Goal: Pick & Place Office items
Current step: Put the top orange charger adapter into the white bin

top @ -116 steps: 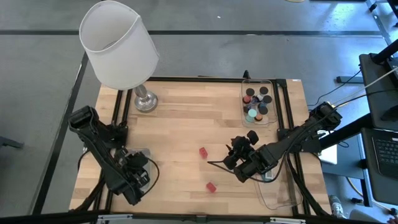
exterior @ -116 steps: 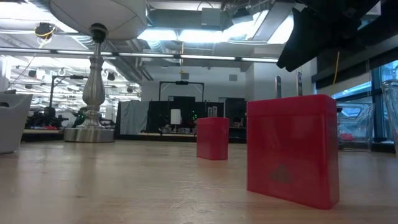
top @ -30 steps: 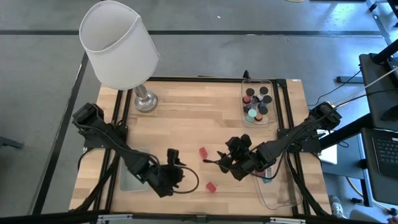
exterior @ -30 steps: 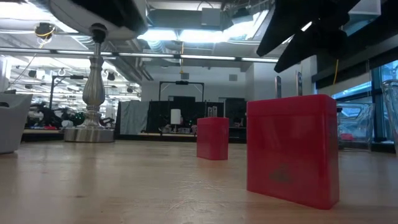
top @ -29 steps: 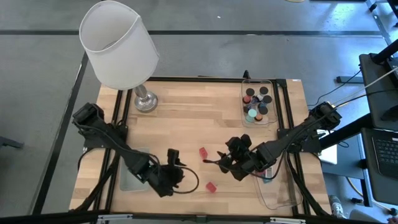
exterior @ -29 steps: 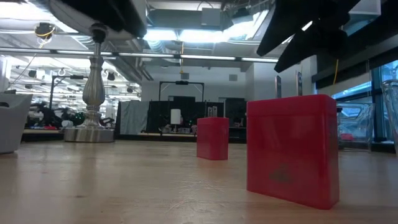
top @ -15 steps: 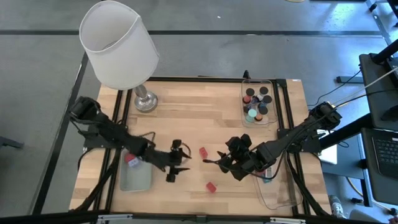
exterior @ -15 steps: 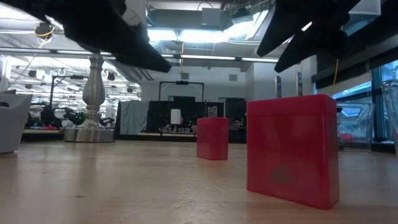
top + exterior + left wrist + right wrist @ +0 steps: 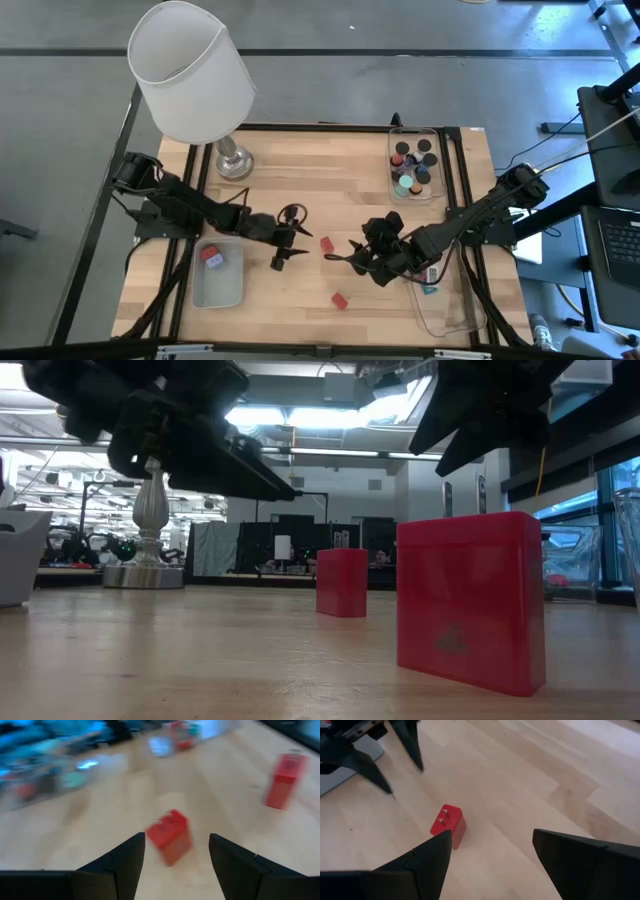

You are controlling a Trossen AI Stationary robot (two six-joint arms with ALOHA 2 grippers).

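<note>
Two small red blocks stand on the wooden table: one in the middle (image 9: 326, 244) and one closer to the near edge (image 9: 340, 300). A third red block (image 9: 210, 254) lies in the frosted tray at the left (image 9: 222, 290). My left gripper (image 9: 290, 240) is open just left of the middle block (image 9: 169, 836), which shows ahead between its fingers, untouched. My right gripper (image 9: 345, 258) is open on that block's right, aimed at it (image 9: 448, 825). Dark cylinders and a teal one fill the far clear tray (image 9: 415, 165).
A big white-shaded lamp (image 9: 192, 70) stands at the far left corner on a metal foot (image 9: 233, 163). A clear tray (image 9: 448, 305) at the near right holds a teal piece (image 9: 430, 290). Bare wood lies between the lamp and the far tray.
My left arm has swung from the near edge, beside the left tray, toward the table's middle and up to the middle red block, its gripper staying open. The swing uncovers the left tray with a red block in it. Both table blocks have stayed put.
</note>
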